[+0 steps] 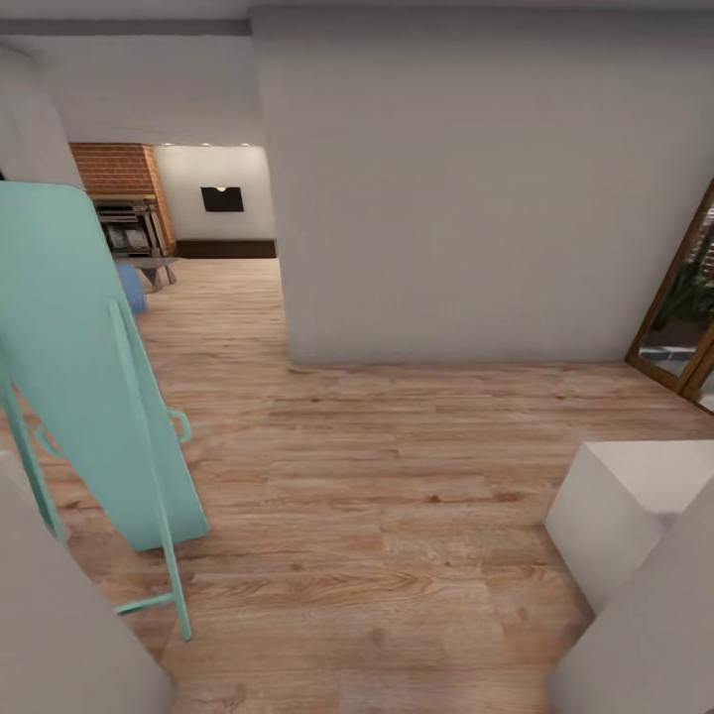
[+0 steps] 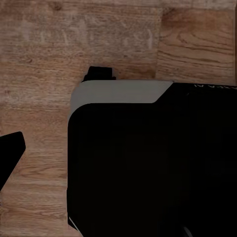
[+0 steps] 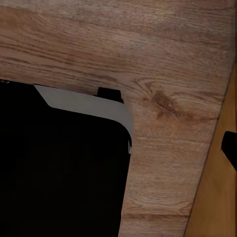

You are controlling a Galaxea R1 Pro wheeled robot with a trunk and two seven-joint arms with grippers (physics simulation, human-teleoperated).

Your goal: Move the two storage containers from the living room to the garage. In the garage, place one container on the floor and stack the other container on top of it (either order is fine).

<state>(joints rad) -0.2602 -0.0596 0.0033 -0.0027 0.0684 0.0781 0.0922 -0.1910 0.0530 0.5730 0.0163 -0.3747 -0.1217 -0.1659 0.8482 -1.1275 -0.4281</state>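
I am driving down a hall on light wood floor (image 1: 377, 496), and the two containers are nowhere in my pictures, so there is nothing to report about what sits in them. The living room (image 1: 198, 228) is lying ahead through the opening, with its brick column (image 1: 119, 174) and black TV (image 1: 221, 199).

Going left to right: a teal folding board (image 1: 79, 367) is leaning at my left, its thin legs reaching onto the planks. I judge that to be the main hazard; if I am cutting the turn close, the base or left arm could be clipping a leg and tipping it over. The big white wall (image 1: 476, 198) is standing dead ahead, so its corner is another thing to be brushing past. At my right, a white block (image 1: 615, 506) is sitting low and near, easy to bump while swinging round.

Both wrist cameras are looking down past dark robot body at planks. I cannot tell whether either claw is spread or pressed together.
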